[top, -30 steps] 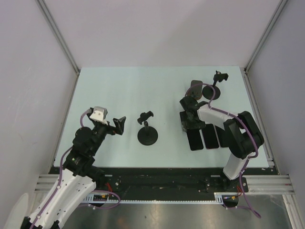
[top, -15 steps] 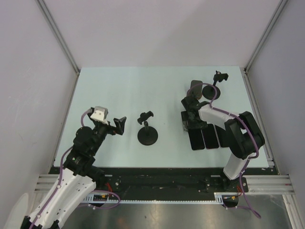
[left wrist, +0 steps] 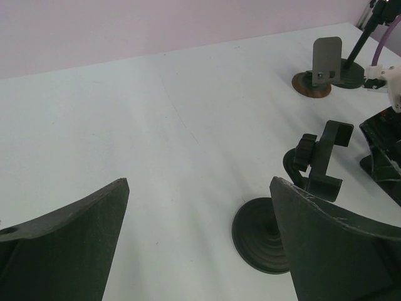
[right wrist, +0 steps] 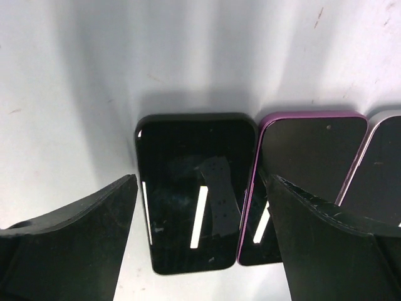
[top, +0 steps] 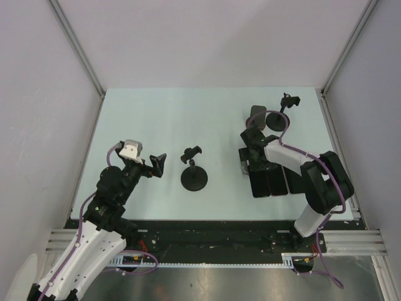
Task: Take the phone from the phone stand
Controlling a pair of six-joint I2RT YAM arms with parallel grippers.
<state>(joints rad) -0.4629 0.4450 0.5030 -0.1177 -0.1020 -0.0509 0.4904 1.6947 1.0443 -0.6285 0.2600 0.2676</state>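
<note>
An empty black phone stand [top: 194, 170] with a round base and a clamp head stands mid-table; it also shows in the left wrist view [left wrist: 316, 164]. Three phones lie flat side by side at the right: a black phone [right wrist: 194, 194], a purple-edged phone [right wrist: 304, 179] and a third phone [right wrist: 385, 166]. In the top view the black phone [top: 257, 184] is the leftmost. My right gripper [right wrist: 203, 182] is open and empty just above the black phone, fingers astride it [top: 248, 162]. My left gripper [top: 158, 164] is open and empty, left of the stand [left wrist: 199, 183].
Two more stands are at the back right: a flat-plate stand [top: 257, 118] and a round-based clamp stand [top: 280, 116]. Both show far off in the left wrist view [left wrist: 326, 63]. Grey walls enclose the table; the front rail [top: 207, 235] runs along the near edge.
My right arm has shifted slightly, its elbow swinging right and its gripper easing back over the black phone. The left arm, stand and other phones have not moved, but the black phone has shifted slightly right, against the purple-edged phone.
</note>
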